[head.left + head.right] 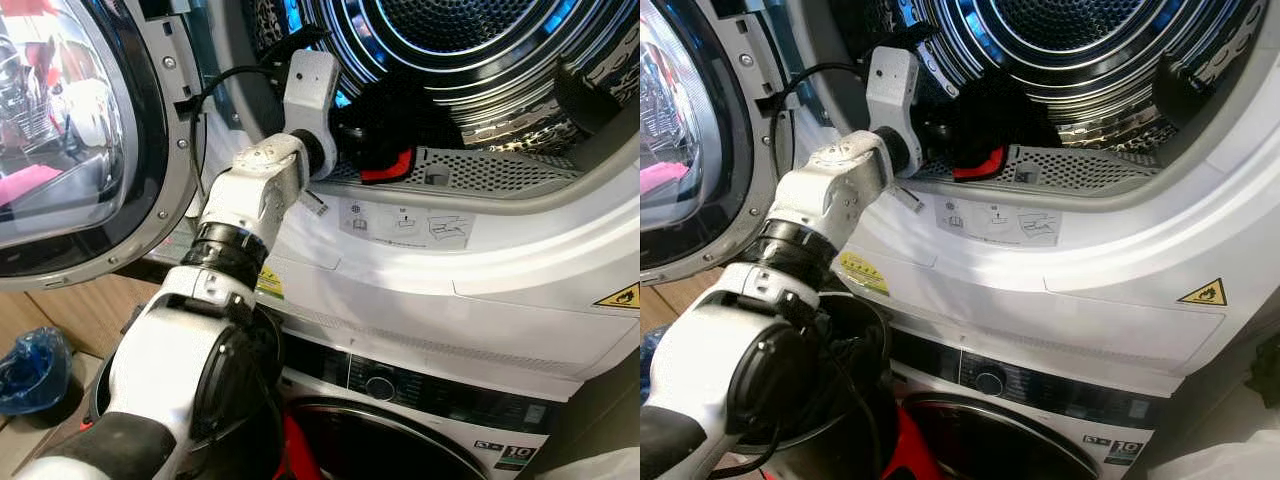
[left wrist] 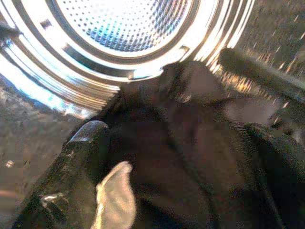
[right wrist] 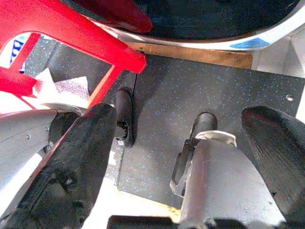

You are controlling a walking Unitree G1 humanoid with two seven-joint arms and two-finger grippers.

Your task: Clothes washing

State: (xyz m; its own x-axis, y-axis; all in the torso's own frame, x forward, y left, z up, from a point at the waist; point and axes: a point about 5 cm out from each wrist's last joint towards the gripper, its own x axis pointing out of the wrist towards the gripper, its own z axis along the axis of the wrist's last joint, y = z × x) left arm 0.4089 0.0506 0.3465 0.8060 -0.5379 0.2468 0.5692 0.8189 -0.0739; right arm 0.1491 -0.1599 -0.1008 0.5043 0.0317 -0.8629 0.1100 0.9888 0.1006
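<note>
A dark garment (image 1: 395, 112) with a red patch (image 1: 388, 166) lies at the front lip of the upper machine's steel drum (image 1: 470, 40). My left arm reaches up into the drum opening, its white wrist (image 1: 312, 88) just left of the garment. In the left wrist view the left gripper (image 2: 183, 157) is open, and the dark garment (image 2: 190, 138) lies between its two black fingers (image 2: 83, 157). My right gripper (image 3: 176, 143) hangs low over the dark speckled floor, open, with nothing held.
The round glass door (image 1: 60, 130) stands swung open on the left. A perforated lint grille (image 1: 490, 170) lines the drum's lower rim. A second machine (image 1: 400, 400) sits below. A blue bag (image 1: 30, 370) lies on the floor at left, and a red plastic frame (image 3: 71, 28) is near the right gripper.
</note>
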